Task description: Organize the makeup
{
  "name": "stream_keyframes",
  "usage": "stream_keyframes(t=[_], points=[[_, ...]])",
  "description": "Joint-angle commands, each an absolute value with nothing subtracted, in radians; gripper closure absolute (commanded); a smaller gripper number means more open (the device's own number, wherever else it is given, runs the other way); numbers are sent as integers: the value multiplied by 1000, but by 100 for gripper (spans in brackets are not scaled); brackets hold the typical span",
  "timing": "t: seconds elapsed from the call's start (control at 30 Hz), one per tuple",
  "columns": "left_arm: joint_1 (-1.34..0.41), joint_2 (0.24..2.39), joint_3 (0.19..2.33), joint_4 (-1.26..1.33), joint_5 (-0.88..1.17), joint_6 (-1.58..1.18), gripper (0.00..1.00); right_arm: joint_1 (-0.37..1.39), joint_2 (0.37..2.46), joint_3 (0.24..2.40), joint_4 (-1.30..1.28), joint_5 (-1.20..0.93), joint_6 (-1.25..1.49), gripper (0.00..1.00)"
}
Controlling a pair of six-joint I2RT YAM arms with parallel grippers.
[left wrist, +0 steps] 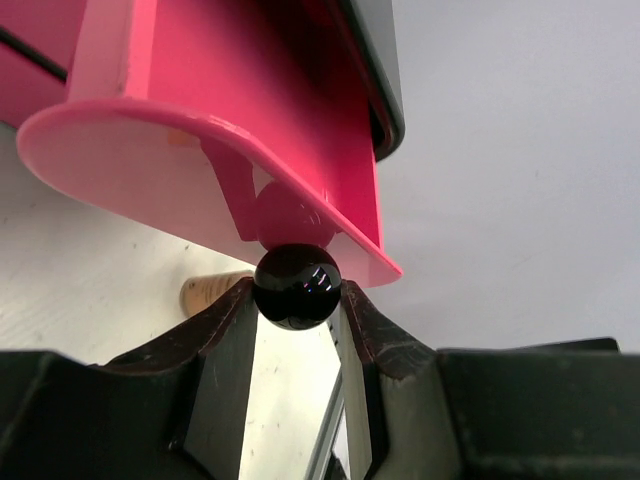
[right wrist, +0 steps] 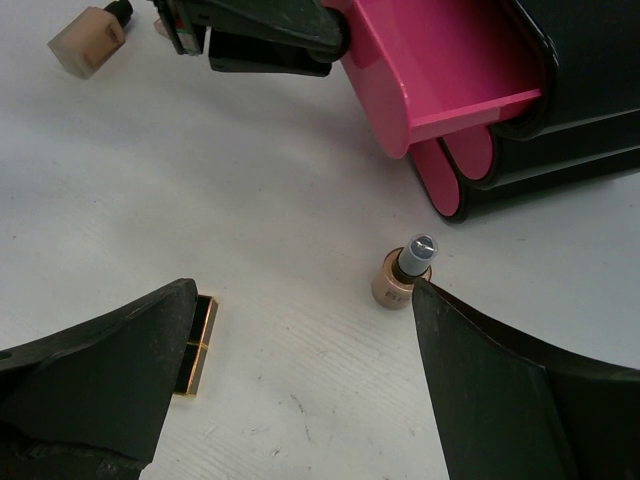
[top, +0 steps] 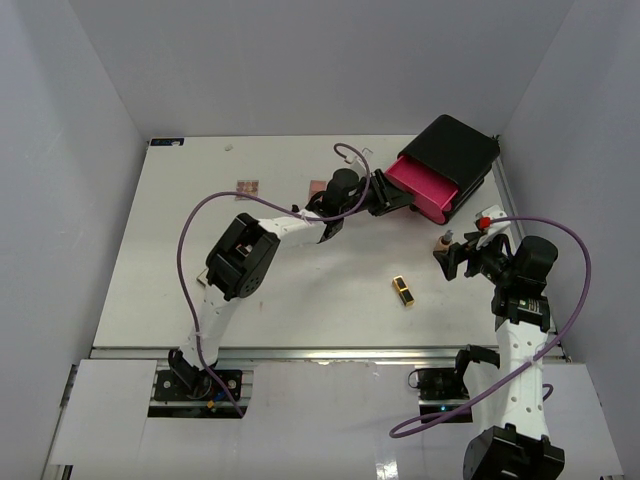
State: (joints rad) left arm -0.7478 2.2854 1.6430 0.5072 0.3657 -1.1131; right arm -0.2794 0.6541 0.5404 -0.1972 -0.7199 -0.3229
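Top external view, left to right: a pinkish flat piece (top: 247, 187) lies on the bench (top: 170, 270) toward the far edge. A second pinkish piece (top: 318, 187) lies just beside the left arm's wrist. Both are too small to identify or to read a long axis.

The left gripper (top: 385, 195) meets the pink drawer (top: 425, 185), which stands pulled out of the black box (top: 455, 148). Left wrist view: the left gripper is closed on the drawer's black knob (left wrist: 295, 285). A tan rounded object (left wrist: 213, 290) shows behind one finger and is mostly hidden.

The black-and-gold lipstick (top: 403, 291) lies flat mid-bench, well apart from the box. Its long axis runs near to far, with the far end slanted slightly left. In the right wrist view one finger covers part of it.

The small tan bottle (right wrist: 398, 285) stands upright, grey cap up, just beside the other finger; contact cannot be determined. The right gripper (right wrist: 300, 290) is open and holds nothing. A square tan bottle (right wrist: 88, 40) lies at that view's top-left corner, its dark cap toward the left gripper.
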Motion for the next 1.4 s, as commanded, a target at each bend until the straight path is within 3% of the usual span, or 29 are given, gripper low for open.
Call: stream_keyframes(t=[0.0,0.17,0.4,0.53,0.83,1.37], points=[[-753,2149,1540,575,405,-1063,79,-289,645,554,-152,-732,-324,5],[-752,2138,1532,577,428,-1070,66,-303,638,551,-155,-759,-328,6],[-750,2094,1502,549,420,-1048,16,-315,639,542,-172,-928,-357,9],[-746,2029,1449,550,424,-1020,3,-318,654,547,-191,-974,-380,10],[-696,1901,1299,554,459,-991,2,-319,739,648,-260,-946,-396,9],[-575,1676,1103,483,545,-918,2,-299,1004,811,-438,-537,-385,4]])
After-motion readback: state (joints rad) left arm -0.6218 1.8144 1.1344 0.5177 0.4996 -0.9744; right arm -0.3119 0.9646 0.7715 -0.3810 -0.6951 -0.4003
